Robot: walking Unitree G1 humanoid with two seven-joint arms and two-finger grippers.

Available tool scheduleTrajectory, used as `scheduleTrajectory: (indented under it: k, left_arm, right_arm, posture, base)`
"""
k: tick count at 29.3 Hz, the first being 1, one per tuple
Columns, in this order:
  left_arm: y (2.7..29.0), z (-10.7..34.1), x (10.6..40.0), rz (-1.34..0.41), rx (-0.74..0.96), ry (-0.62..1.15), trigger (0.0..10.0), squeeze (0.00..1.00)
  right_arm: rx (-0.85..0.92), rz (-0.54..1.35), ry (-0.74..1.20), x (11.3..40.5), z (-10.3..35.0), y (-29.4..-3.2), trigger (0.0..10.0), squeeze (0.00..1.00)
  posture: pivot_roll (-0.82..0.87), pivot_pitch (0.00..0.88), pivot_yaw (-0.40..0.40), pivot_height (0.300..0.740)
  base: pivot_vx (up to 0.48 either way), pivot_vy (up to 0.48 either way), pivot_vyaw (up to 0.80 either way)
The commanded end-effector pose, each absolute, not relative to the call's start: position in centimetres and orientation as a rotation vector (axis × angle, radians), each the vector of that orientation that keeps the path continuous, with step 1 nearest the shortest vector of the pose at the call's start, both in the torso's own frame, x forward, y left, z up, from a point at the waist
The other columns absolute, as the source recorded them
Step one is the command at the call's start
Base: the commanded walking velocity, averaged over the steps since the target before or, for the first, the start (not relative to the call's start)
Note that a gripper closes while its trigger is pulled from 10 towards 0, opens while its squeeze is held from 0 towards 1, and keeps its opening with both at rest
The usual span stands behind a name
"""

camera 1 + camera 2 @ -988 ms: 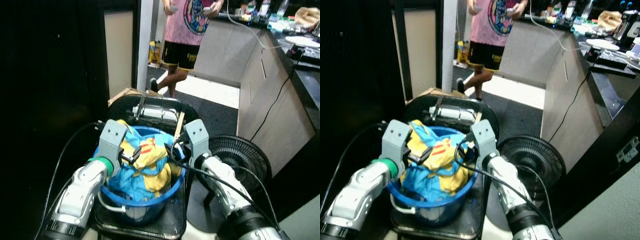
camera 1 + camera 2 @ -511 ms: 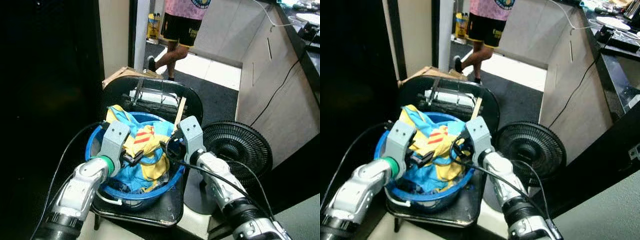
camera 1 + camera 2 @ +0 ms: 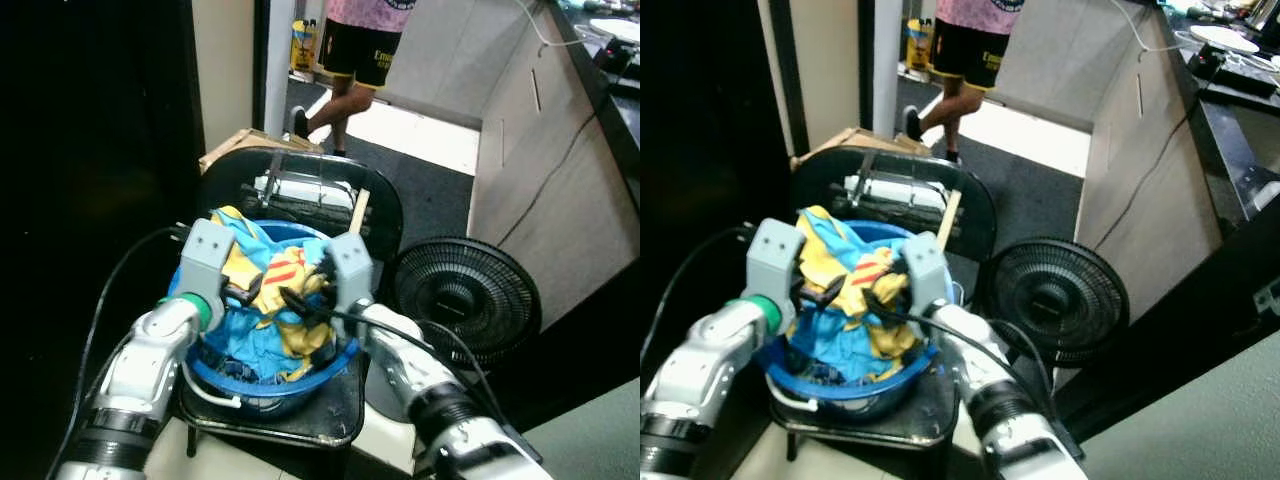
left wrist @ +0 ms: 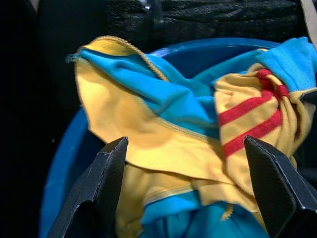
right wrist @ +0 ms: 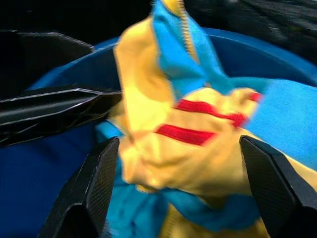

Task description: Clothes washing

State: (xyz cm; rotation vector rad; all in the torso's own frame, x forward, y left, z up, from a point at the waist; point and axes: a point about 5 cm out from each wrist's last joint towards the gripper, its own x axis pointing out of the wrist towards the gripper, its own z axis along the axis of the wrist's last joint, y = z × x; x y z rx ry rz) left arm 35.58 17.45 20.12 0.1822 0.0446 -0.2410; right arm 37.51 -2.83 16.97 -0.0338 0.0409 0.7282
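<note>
A blue basin [image 3: 342, 352] sits on a black chair [image 3: 383, 214], heaped with yellow, blue and red-striped clothes [image 3: 268, 283]. My left gripper [image 3: 243, 297] reaches over the basin's left side and is open, its fingers [image 4: 101, 183] spread wide on either side of the yellow cloth [image 4: 163, 148]. My right gripper [image 3: 298, 301] comes in from the basin's right side, also open over the striped cloth [image 5: 193, 129]. The two grippers face each other across the pile. Neither holds anything.
A black floor fan [image 3: 465, 298] stands right of the chair. A person [image 3: 357, 52] stands in the doorway beyond. A cardboard box [image 3: 236, 146] lies behind the chair. A cabinet [image 3: 535, 140] with a hanging cable lines the right; a dark wall runs along the left.
The view has shifted as my head moved. My right gripper has pushed further in over the clothes, towards the left gripper. Both stay open.
</note>
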Motion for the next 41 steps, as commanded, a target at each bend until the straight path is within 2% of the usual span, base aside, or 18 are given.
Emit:
scheduleTrajectory:
  k: [1,2,3,6,13,14,18,22,26,28,31,34,38,41]
  left_arm:
    - [17.6,19.9,35.4,-0.247,0.174,0.056,10.0,0.0]
    - [17.6,19.9,35.4,-0.247,0.174,0.056,10.0,0.0]
    - [18.0,20.0,35.3,-0.246,0.169,0.062,10.0,0.0]
    - [18.5,19.9,35.0,-0.253,0.17,0.072,10.0,0.0]
    - [18.6,19.5,34.6,-0.277,0.156,0.089,10.0,0.0]
    - [18.6,19.5,34.6,-0.285,0.147,0.092,10.0,0.0]
    - [18.6,19.7,34.6,-0.292,0.136,0.085,10.0,0.0]
    - [18.8,20.1,34.7,-0.283,0.13,0.073,10.0,0.0]
    - [18.7,20.1,34.8,-0.29,0.128,0.074,10.0,0.0]
    - [18.7,20.1,34.8,-0.29,0.128,0.074,10.0,0.0]
    - [18.1,20.0,35.0,-0.311,0.123,0.076,10.0,0.0]
    - [17.9,20.0,35.0,-0.319,0.122,0.077,10.0,0.0]
    - [17.4,19.9,35.1,-0.334,0.125,0.083,10.0,0.0]
    - [17.3,19.7,35.0,-0.347,0.132,0.094,10.0,0.0]
  right_arm:
    - [-0.039,0.731,0.078,37.4,16.1,-2.7,10.0,0.7]
    - [-0.039,0.731,0.078,37.4,16.1,-2.7,10.0,0.7]
    - [-0.045,0.756,0.098,37.2,15.9,-1.8,10.0,1.0]
    - [-0.052,0.778,0.138,37.0,15.5,-0.9,10.0,1.0]
    - [0.001,0.736,0.208,37.1,14.9,-0.6,10.0,1.0]
    - [0.017,0.711,0.229,37.2,14.8,-0.7,10.0,0.0]
    - [0.014,0.6,0.213,37.9,15.2,-1.5,10.0,0.0]
    - [0.163,0.422,0.091,39.4,17.4,-3.7,10.0,0.0]
    - [0.218,0.355,0.042,40.0,18.2,-5.6,10.0,0.0]
    - [0.218,0.355,0.042,40.0,18.2,-5.6,10.0,0.0]
    - [0.226,0.335,0.059,40.3,17.9,-7.5,10.0,0.0]
    - [0.216,0.353,0.078,40.2,17.5,-7.5,10.0,0.0]
    - [0.205,0.441,0.13,39.5,16.3,-6.1,10.0,0.0]
    - [0.241,0.414,0.171,39.3,15.4,-5.9,10.0,0.0]
  posture:
    - [0.03,0.236,-0.077,0.74]
    - [0.03,0.236,-0.077,0.74]
    - [0.04,0.244,-0.084,0.74]
    - [0.04,0.252,-0.089,0.74]
    - [0.05,0.264,-0.089,0.74]
    - [0.05,0.268,-0.089,0.74]
    - [0.05,0.273,-0.089,0.74]
    - [0.05,0.273,-0.092,0.74]
    - [0.05,0.267,-0.091,0.74]
    - [0.05,0.267,-0.091,0.74]
    - [0.04,0.26,-0.084,0.74]
    - [0.04,0.26,-0.084,0.74]
    - [0.04,0.258,-0.074,0.74]
    - [0.05,0.264,-0.072,0.74]
  base:
    - [0.0,0.0,0.0]
    - [0.0,0.0,0.0]
    - [0.0,0.0,0.0]
    - [0.0,0.0,0.0]
    - [0.0,0.0,0.0]
    - [0.0,0.0,0.0]
    - [0.0,0.0,0.0]
    - [0.0,0.0,0.0]
    - [0.0,0.0,0.0]
    - [0.0,0.0,0.0]
    - [0.0,0.0,0.0]
    - [0.0,0.0,0.0]
    - [0.0,0.0,0.0]
    - [0.0,0.0,0.0]
